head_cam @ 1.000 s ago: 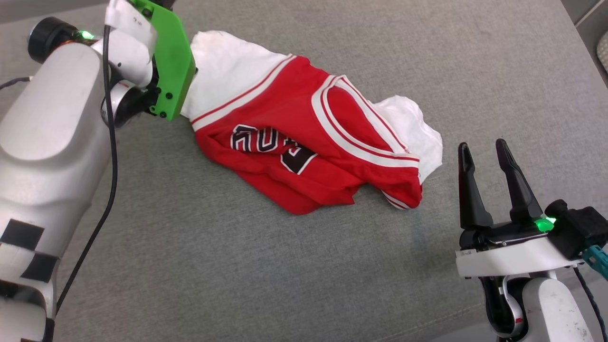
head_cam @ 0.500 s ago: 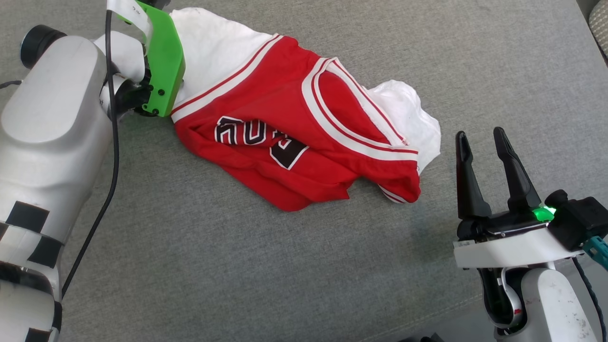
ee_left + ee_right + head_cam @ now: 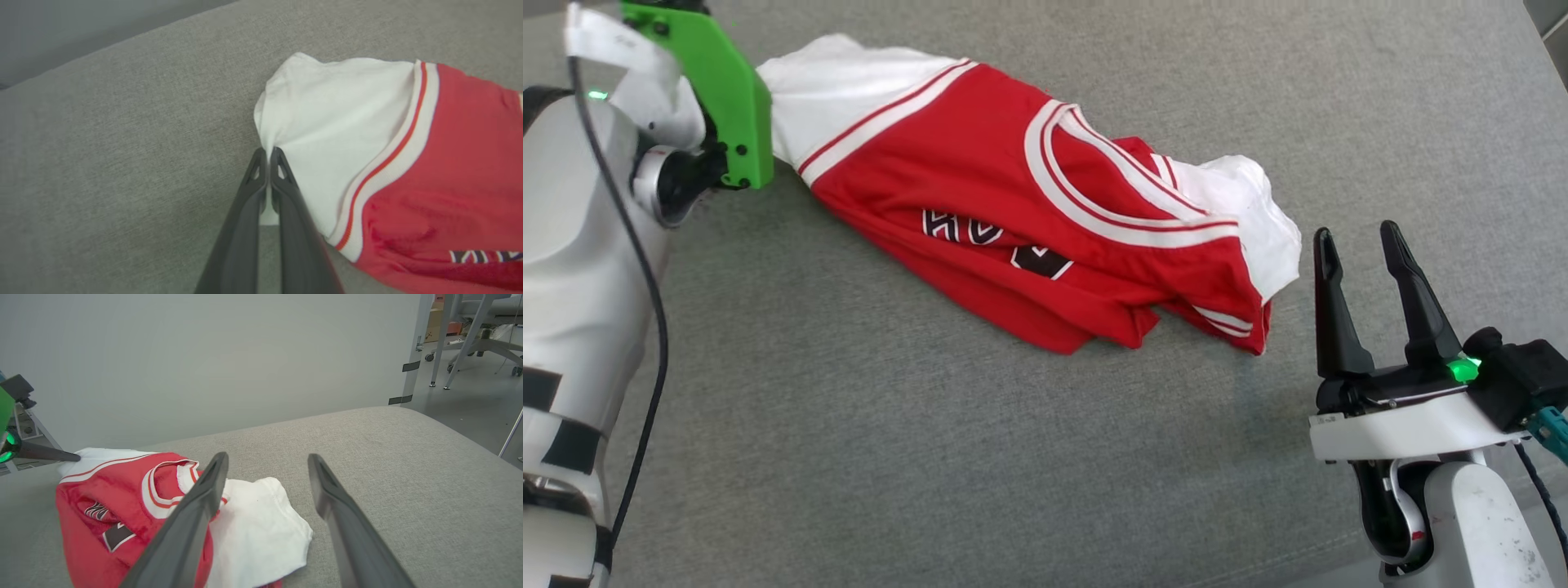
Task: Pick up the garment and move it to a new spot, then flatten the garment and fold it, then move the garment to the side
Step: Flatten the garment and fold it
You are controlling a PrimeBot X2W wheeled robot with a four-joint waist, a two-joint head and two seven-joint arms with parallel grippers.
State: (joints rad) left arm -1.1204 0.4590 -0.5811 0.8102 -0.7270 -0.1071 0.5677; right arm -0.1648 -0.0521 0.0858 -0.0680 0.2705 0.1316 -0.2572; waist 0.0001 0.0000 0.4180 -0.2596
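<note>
The garment (image 3: 1029, 212) lies crumpled on the grey cushion (image 3: 931, 457), one white sleeve (image 3: 327, 114) clamped by the left gripper (image 3: 267, 151), presumably for dragging it elsewhere, the right gripper (image 3: 1356, 230) poised spread near the other sleeve; the left wrist view shows the pinch that the green bracket (image 3: 723, 98) hides in the head view.

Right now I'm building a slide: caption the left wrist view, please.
Left gripper shut on the garment by its white sleeve, on the grey cushion.
</note>
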